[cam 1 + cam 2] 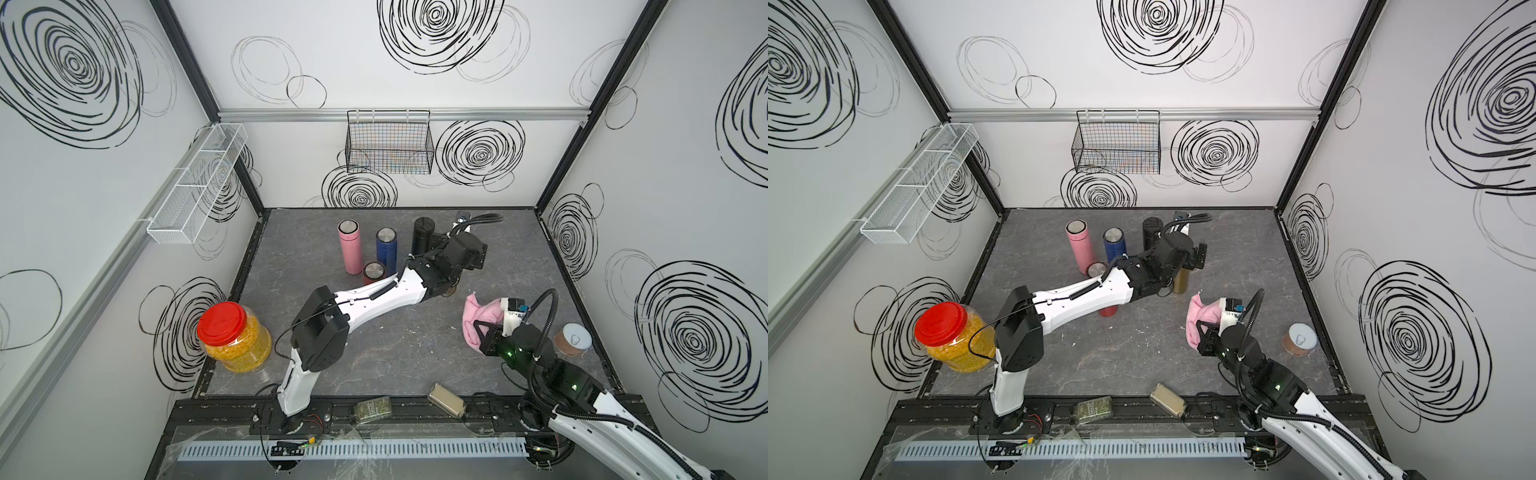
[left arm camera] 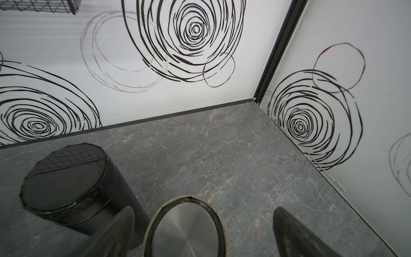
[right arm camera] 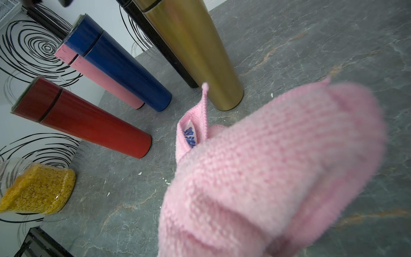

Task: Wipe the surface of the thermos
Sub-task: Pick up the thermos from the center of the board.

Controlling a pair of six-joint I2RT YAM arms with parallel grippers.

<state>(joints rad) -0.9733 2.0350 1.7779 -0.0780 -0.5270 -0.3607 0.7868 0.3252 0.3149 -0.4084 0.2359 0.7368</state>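
Note:
Five thermoses stand at the back of the table: pink point(image 1: 349, 249), blue point(image 1: 386, 249), black point(image 1: 423, 235), red point(image 1: 374, 272) and gold point(image 1: 1181, 280). My left gripper point(image 2: 204, 210) is open, just above the gold thermos. That thermos's steel lid point(image 2: 186, 229) lies between the two fingers, and the black thermos point(image 2: 73, 189) stands beside one of them. My right gripper point(image 1: 486, 332) is shut on a pink knitted cloth point(image 3: 278, 166), held above the table to the right of the gold thermos point(image 3: 191, 51) and apart from it. The cloth hides the right jaws.
A red-lidded jar of yellow grains point(image 1: 232, 336) stands at the left edge and a tin can point(image 1: 575, 338) at the right edge. Two small containers point(image 1: 372, 409) point(image 1: 446, 401) lie on the front rail. A black wire basket point(image 1: 388, 143) and a white mesh shelf point(image 1: 195, 187) hang on the walls.

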